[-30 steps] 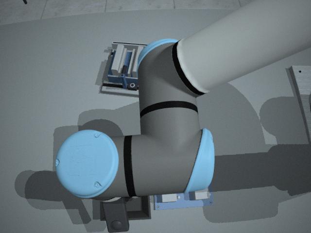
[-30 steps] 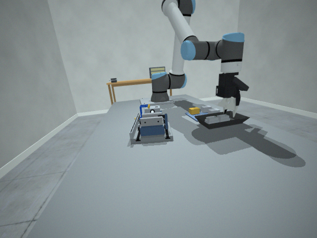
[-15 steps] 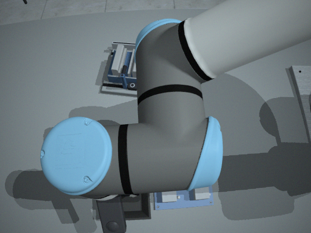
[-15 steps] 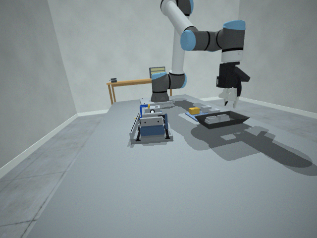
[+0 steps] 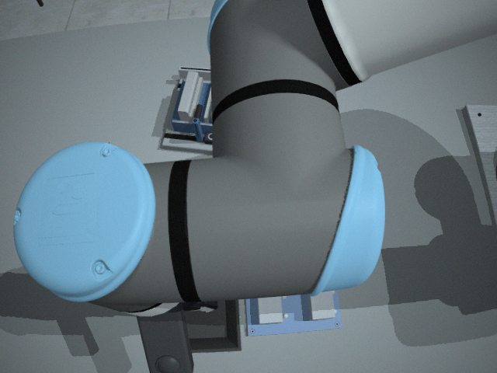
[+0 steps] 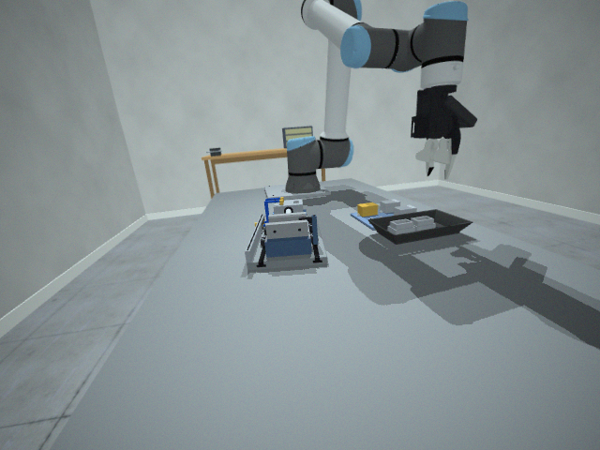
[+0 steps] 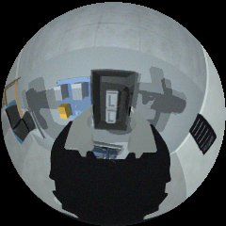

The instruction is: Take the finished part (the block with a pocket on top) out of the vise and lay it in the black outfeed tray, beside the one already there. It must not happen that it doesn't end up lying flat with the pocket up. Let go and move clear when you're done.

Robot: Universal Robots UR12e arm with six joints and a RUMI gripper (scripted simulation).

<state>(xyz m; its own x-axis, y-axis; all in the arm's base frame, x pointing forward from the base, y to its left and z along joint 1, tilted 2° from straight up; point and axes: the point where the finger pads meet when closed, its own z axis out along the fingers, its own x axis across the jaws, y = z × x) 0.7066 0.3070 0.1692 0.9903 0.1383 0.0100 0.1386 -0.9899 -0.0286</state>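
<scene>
Gripper (image 6: 438, 167): carried high above the black outfeed tray (image 6: 455, 223), pointed straight down, jaws partly open with nothing held between them. In the wrist view the two pale fingers are seen splayed to either side of the tray (image 7: 96, 101), which lies directly below.

Finished part (image 6: 423, 221): laid inside the tray, pocket upward, just beside the second pocketed block (image 6: 400, 225); the two are set side by side, and contact between them cannot be told. In the wrist view both blocks (image 7: 111, 107) are shown end to end along the tray's middle.

Blue fixture plate (image 5: 291, 325): placed just behind the tray, toward the robot base, as seen in the exterior view; grey blocks (image 6: 389, 205) and a yellow block (image 6: 367, 209) are carried on it.

Vise (image 6: 288, 234): blue-bodied with grey jaws, mounted on a grey base plate, well apart from the tray. In the top view it (image 5: 192, 110) is partly hidden behind the arm (image 5: 276, 169), whose wrist joints and blue caps fill most of that frame.

Table top (image 6: 291, 349): grey, marked with the arm's shadow beside the tray.

Wooden bench (image 6: 242, 157): stood against the back wall, with a small dark object and a screen on it.
</scene>
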